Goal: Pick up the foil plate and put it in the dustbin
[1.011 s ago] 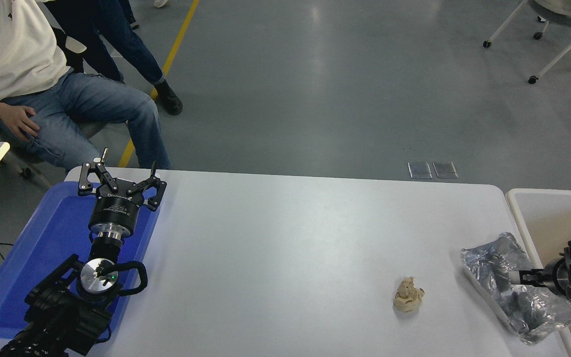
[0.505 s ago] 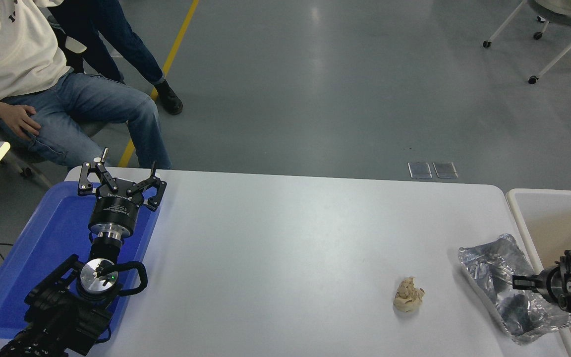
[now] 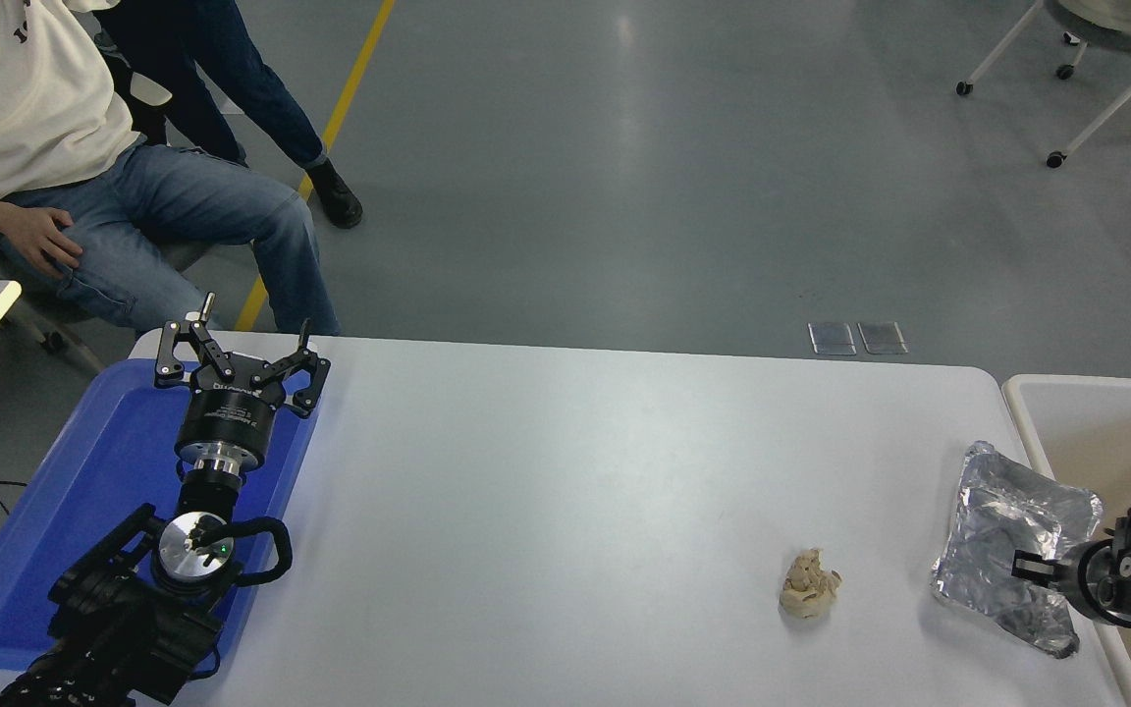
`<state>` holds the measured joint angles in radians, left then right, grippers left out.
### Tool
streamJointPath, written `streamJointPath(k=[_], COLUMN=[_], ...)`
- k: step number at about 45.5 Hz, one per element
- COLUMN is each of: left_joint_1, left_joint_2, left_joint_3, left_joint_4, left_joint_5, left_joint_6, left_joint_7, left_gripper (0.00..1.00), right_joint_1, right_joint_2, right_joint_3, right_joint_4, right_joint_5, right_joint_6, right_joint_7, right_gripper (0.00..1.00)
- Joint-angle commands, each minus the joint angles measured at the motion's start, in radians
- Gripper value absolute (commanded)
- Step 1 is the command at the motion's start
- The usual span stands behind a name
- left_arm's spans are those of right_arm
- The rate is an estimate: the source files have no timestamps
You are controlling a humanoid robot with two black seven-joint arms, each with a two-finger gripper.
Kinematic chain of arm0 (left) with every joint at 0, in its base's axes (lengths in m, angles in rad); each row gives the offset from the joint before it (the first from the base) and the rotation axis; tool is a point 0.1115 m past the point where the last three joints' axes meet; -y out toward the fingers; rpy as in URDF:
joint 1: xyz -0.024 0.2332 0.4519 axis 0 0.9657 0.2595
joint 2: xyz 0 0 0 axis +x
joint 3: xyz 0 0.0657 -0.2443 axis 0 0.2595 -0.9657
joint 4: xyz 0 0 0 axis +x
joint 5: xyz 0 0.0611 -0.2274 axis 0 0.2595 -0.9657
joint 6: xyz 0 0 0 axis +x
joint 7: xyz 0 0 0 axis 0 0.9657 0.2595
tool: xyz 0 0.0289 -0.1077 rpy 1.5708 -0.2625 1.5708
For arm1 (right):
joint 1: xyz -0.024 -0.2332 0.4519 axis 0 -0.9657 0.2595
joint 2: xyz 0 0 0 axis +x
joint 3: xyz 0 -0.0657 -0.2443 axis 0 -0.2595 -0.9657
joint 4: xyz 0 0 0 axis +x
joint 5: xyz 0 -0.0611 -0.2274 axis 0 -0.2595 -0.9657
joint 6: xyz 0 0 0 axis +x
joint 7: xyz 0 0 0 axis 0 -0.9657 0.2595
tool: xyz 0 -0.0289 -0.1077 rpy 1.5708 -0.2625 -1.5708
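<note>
Two arms in view, only one working. Right gripper (image 3: 1027, 568) comes in from the right edge, pinching the near-right wall of the foil plate (image 3: 1012, 525); one finger shows against the foil, the other is hidden behind it, so the pinch is my reading from how the plate hangs. Change over the last second: the plate lay flat and long near the table's right end, bottom down; now it is tipped up on edge, crumpled shorter, its shiny inside facing the camera and its right side leaning against the rim of the dustbin (image 3: 1022, 407). The lower left corner looks to be touching the table (image 3: 565, 462) or barely clear of it; cannot tell which. Meaning for the task: the grasp has taken and the lift is under way, so the pick-up half looks mostly done. Left to do is carrying it right, over the off-white rim, and letting go above the tan inside. Risk as I judge it: thin foil bends under a one-sided pinch, so it may fold further or catch on the rim. Beige wadded lump (image 3: 809, 584) sits untouched, well left of the plate. Left gripper (image 3: 237, 355) parked over the blue tray (image 3: 55, 550) at lower left, fingers spread, holding nothing. A seated person (image 3: 84, 167) is at the far left corner, hand on thigh, not involved.
</note>
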<state>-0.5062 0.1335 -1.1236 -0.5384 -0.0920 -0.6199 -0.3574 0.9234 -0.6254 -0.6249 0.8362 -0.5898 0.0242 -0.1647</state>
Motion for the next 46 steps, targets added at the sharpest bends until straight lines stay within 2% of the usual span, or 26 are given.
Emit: streamJointPath(k=[1, 11, 20, 28, 36, 40, 46], left_joint_1=[0.000, 0.000, 0.000, 0.000, 0.000, 0.000, 0.000], left_joint_2=[0.000, 0.000, 0.000, 0.000, 0.000, 0.000, 0.000], left_joint_3=[0.001, 0.001, 0.001, 0.001, 0.001, 0.001, 0.001], left_joint_4=[0.000, 0.000, 0.000, 0.000, 0.000, 0.000, 0.000], left_joint_5=[0.000, 0.000, 0.000, 0.000, 0.000, 0.000, 0.000], left_joint_6=[0.000, 0.000, 0.000, 0.000, 0.000, 0.000, 0.000], left_joint_7=[0.000, 0.000, 0.000, 0.000, 0.002, 0.002, 0.000], left_gripper=[1.00, 1.00, 1.00, 1.00, 1.00, 1.00, 1.00], right_joint_1=[0.040, 0.140, 0.297, 0.521, 0.643, 0.724, 0.848], right_joint_2=[-0.036, -0.114, -0.188, -0.186, -0.192, -0.198, -0.198], right_joint_3=[-0.004, -0.016, -0.096, -0.323, -0.380, -0.404, -0.426], right_joint_4=[0.041, 0.132, 0.251, 0.369, 0.466, 0.495, 0.500], right_joint_5=[0.021, 0.021, 0.013, 0.013, 0.008, 0.008, 0.012], right_joint_6=[0.002, 0.013, 0.101, 0.121, 0.135, 0.200, 0.377], right_joint_7=[0.004, 0.004, 0.004, 0.004, 0.004, 0.002, 0.002], right_gripper=[0.00, 0.00, 0.00, 0.00, 0.00, 0.00, 0.00])
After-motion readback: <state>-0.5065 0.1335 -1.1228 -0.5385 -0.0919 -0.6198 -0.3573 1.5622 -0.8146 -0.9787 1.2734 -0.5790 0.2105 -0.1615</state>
